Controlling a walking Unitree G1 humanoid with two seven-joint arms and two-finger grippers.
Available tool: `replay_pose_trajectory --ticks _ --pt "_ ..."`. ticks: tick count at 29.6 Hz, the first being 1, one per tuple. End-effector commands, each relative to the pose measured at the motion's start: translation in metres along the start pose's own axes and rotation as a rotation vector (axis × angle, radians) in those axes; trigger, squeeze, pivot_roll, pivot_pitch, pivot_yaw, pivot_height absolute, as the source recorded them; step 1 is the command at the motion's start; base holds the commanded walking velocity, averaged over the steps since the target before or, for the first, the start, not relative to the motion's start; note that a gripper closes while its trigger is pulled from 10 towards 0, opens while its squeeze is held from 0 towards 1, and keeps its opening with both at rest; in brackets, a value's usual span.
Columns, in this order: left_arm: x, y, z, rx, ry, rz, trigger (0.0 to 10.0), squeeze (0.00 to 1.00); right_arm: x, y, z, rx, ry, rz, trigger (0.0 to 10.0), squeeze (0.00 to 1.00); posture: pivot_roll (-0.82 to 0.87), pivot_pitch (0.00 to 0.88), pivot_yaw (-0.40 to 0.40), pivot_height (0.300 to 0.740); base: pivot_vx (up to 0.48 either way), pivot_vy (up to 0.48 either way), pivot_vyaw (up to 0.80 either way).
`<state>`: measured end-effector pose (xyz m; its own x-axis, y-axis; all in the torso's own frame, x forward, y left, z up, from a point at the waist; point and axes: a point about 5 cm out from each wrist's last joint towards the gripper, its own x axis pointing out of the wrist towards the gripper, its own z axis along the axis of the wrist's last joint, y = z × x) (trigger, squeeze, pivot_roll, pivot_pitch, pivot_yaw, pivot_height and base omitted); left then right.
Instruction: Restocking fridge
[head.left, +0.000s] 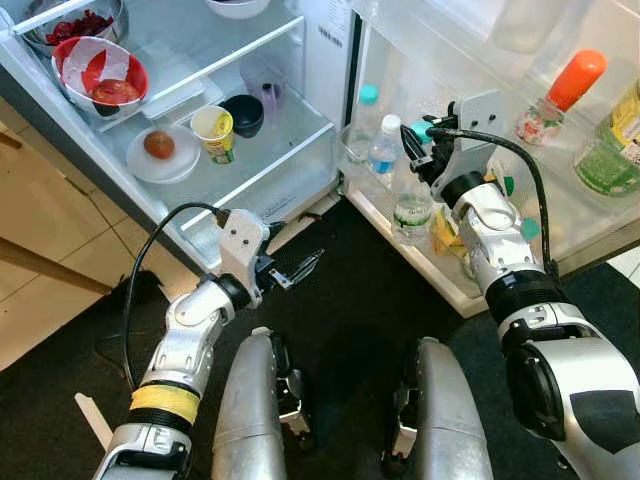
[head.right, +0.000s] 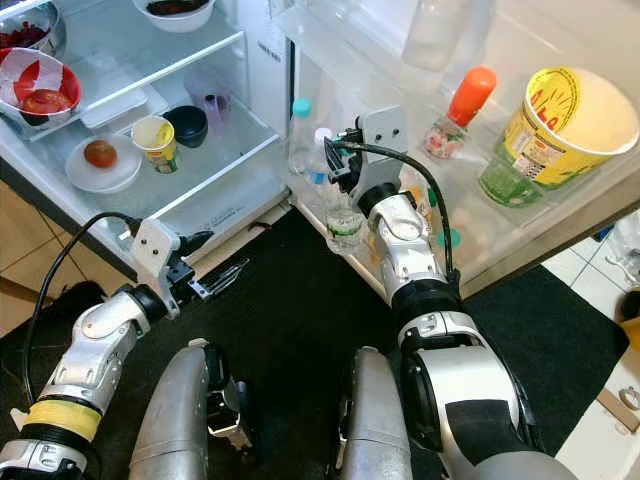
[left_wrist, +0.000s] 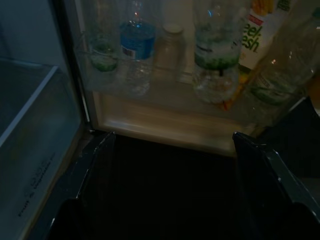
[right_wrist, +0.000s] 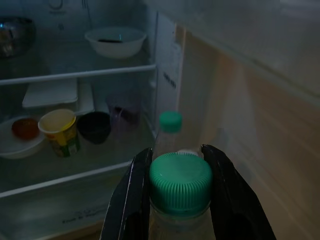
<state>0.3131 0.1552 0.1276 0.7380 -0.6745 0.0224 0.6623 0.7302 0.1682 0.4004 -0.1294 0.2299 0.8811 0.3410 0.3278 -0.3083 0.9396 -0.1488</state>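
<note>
Looking down from the robot's head, an open fridge (head.left: 290, 170) stands ahead with its door swung wide, and the door's lower rack (head.left: 440, 270) serves as the landmark. The right gripper (right_wrist: 177, 185) reaches into that rack, its two black fingers (right_wrist: 131, 200) closed snugly on either side of the green cap of a clear plastic bottle (head.left: 412, 205) that stands upright in the rack. Just beside that bottle, toward the fridge body, stand a bottle with a blue label and white cap (head.left: 384, 148) and another with a teal cap (head.left: 366, 118). Farther along the door from the rack, an orange-capped bottle (head.left: 560, 95) sits next to a large yellow-labeled tub (head.right: 565, 115). The left gripper (head.left: 300, 268) hovers low over the dark floor mat (head.left: 350, 310), well apart from the rack and near the fridge's bottom edge, with its fingers spread wide and holding nothing. On the glass shelf inside the fridge, away from the rack, rest a white plate with a round reddish item (head.left: 160, 148), a yellow cup (head.left: 214, 132) and a dark bowl (head.left: 244, 113), with a red bowl (head.left: 100, 72) on the shelf above.
</note>
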Motion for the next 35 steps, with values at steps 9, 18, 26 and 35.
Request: replay_pose_trajectory --ticks 9,18,26,35 --pt "-0.009 -0.009 -0.006 -0.02 0.028 -0.017 10.0 0.0 0.004 -0.005 0.015 -0.194 -0.075 -0.045 10.0 0.0 0.07 0.426 -0.005 0.591 0.0 0.0 0.0" --pt "-0.01 -0.009 -0.005 -0.017 0.033 -0.022 10.0 0.0 0.0 -0.005 0.005 -0.203 -0.034 -0.062 10.0 0.0 0.08 0.441 -0.001 0.591 0.0 0.0 0.0" --pt "-0.015 -0.012 0.0 -0.009 0.036 -0.034 10.0 0.0 -0.018 -0.008 -0.024 -0.224 0.059 -0.143 10.0 0.0 0.14 0.473 0.025 0.591 0.0 0.0 0.0" --pt "-0.02 -0.014 0.004 -0.002 0.041 -0.044 10.0 0.0 -0.029 -0.018 -0.038 -0.188 0.116 -0.23 10.0 0.0 0.17 0.482 0.036 0.591 0.0 0.0 0.0"
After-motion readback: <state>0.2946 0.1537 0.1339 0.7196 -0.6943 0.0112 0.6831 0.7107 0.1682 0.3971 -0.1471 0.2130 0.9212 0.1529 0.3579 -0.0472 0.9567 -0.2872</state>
